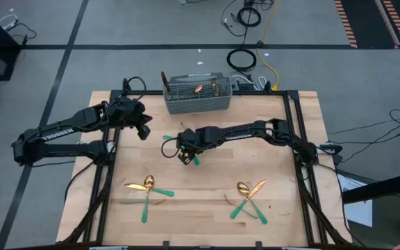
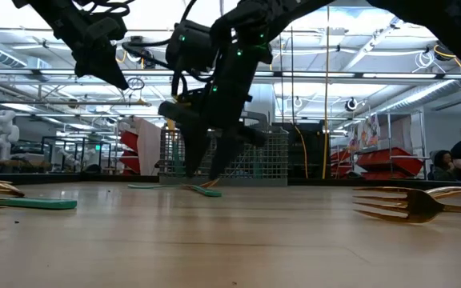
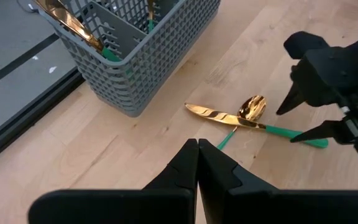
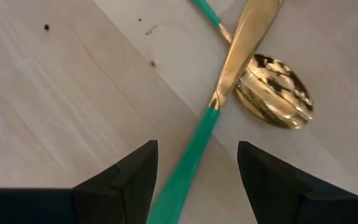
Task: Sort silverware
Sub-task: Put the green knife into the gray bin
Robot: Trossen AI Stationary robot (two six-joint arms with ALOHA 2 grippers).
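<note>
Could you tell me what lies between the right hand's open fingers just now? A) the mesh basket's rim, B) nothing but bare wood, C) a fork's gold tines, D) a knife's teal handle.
D: in the right wrist view the right hand straddles the knife by its teal handle, its gold blade crossing a spoon.

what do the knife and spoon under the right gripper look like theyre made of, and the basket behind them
Knife and spoon: polished gold-toned metal heads, judging by mirror-like reflections; the knife's teal handle looks smooth, matte, maybe plastic or coated.
Basket: grey, dull grid walls; moulded plastic or coated wire, I can't tell which.
</note>
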